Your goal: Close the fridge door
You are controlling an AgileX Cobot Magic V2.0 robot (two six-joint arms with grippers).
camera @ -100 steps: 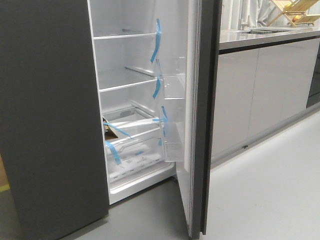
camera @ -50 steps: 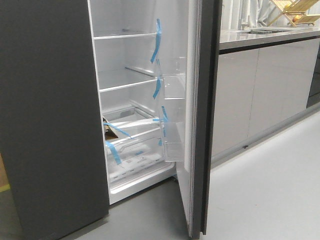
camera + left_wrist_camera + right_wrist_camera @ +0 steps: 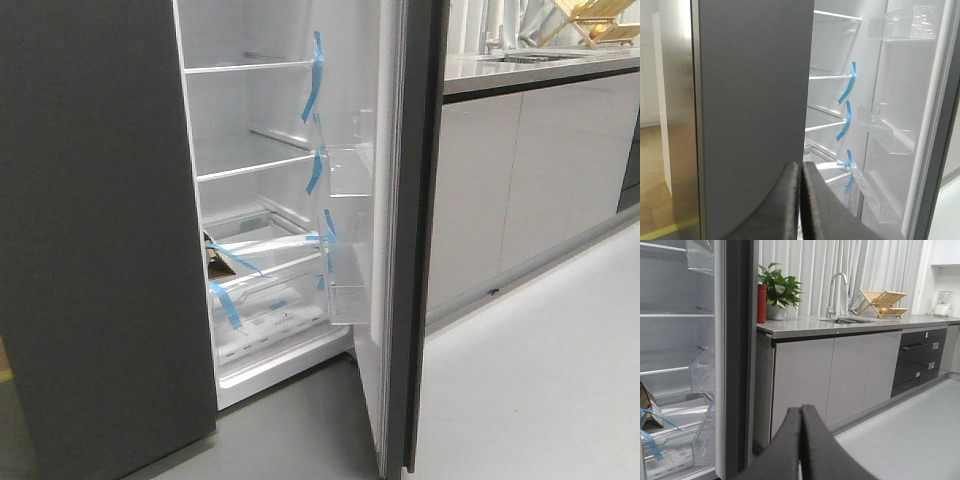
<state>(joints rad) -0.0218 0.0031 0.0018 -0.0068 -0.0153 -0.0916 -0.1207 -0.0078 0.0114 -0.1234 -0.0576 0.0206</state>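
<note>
The fridge door [image 3: 400, 230] stood upright and wide open, its edge turned toward the front camera, white bin-lined inner face toward the taped shelves [image 3: 250, 165], between the fridge interior and the light grey cabinet fronts [image 3: 520, 180]. The left gripper [image 3: 801, 200] faced the closed dark grey panel [image 3: 752, 110], fingers pressed together. The right gripper [image 3: 801, 440], likewise closed on nothing, pointed past the door's edge toward the counter [image 3: 850, 324].
</note>
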